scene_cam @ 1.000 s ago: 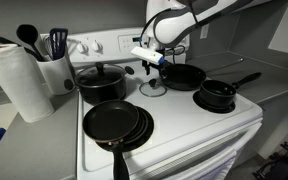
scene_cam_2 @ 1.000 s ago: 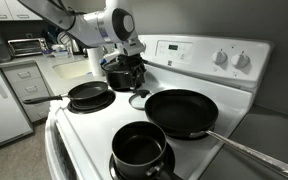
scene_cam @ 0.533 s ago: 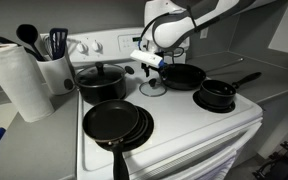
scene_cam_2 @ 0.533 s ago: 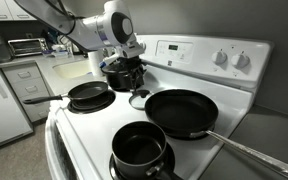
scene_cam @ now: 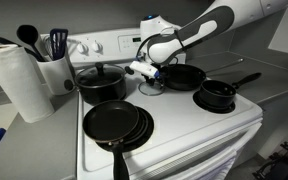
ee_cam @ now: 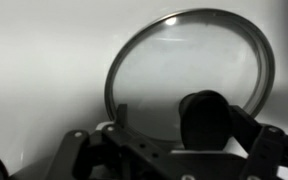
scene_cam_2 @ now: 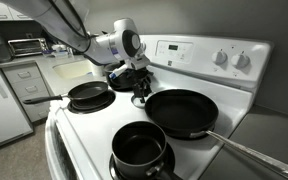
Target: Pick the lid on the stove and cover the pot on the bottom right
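Fingers (ee_cam: 272, 148) stand apart in the wrist view, just above the lid (ee_cam: 184, 60), with its dark knob (ee_cam: 206, 115) between them and not gripped. In an exterior view the gripper (scene_cam: 150, 74) hangs low over the lid, which lies flat mid-stove (scene_cam: 184, 128) between the burners. The small pot (scene_cam: 217, 94) sits uncovered on a front burner, well apart from the lid.

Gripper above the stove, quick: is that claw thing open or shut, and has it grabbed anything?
Gripper: open, low over the small glass lid, holding nothing.
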You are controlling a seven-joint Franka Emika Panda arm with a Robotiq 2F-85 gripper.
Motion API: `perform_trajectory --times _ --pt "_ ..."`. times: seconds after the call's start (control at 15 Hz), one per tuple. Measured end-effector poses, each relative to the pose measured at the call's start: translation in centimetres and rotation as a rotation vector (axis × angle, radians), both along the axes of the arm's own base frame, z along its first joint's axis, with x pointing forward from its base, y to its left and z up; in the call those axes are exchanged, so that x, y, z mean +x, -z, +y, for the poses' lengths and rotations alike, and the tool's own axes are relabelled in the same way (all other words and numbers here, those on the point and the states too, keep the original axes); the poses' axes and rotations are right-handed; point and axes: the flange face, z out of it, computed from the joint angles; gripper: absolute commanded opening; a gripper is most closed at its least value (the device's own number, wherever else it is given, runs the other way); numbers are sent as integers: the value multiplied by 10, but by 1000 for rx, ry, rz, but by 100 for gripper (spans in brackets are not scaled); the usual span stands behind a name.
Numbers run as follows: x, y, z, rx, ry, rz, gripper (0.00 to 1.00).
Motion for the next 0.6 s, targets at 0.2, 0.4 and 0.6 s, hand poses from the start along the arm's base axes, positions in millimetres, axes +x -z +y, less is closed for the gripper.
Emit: perform_trajectory --times 0.2,0.4,0.6 --pt "11 -1 3 31 34 -7 100" --pt "19 -5 6 70 66 -6 100" --pt "25 -20 4 79 88 4 100"
